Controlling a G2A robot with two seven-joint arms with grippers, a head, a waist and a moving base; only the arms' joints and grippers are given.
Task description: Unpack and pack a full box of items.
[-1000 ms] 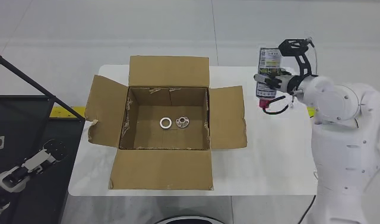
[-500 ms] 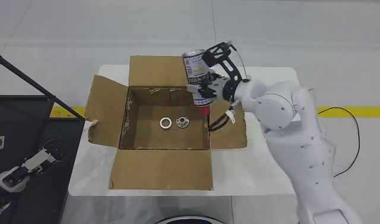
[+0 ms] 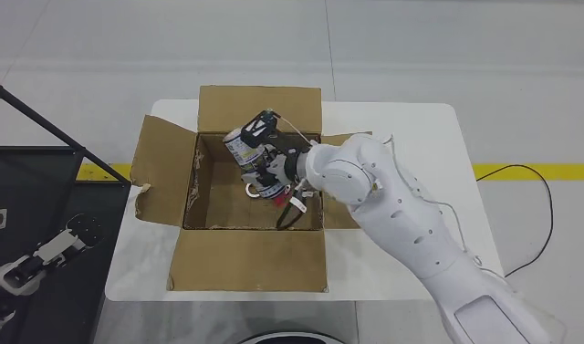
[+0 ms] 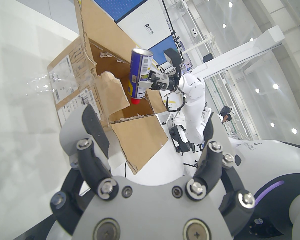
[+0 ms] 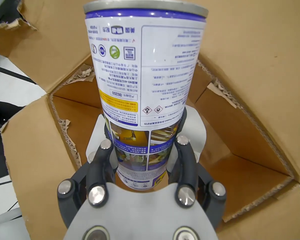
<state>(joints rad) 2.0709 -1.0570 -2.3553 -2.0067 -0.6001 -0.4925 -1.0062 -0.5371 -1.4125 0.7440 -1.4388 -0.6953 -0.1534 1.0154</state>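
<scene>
Lowering the spray can [image 3: 246, 146] into the box [image 3: 260, 109] looks to be the step in hand. In the top view, the right gripper [image 3: 270, 168] holds the can tilted over the middle of the box, red cap downward, above a metal ring [image 3: 252, 192] lying on the box floor. The box stands open on the white table [image 3: 401, 134]. Aim for bare cardboard beside the ring (a can set on it would likely rock).

In the left wrist view, the left gripper [image 4: 150, 116] is spread wide and empty, well apart from the box. The can's cap hangs about level with the rim, so most of the depth remains.

In the right wrist view, the fingers [image 5: 103, 156] clamp the can's body near the cap end, with cardboard walls all around. Descend slowly, keep clear of the torn flap edges, and let go only once the can rests on the floor.
</scene>
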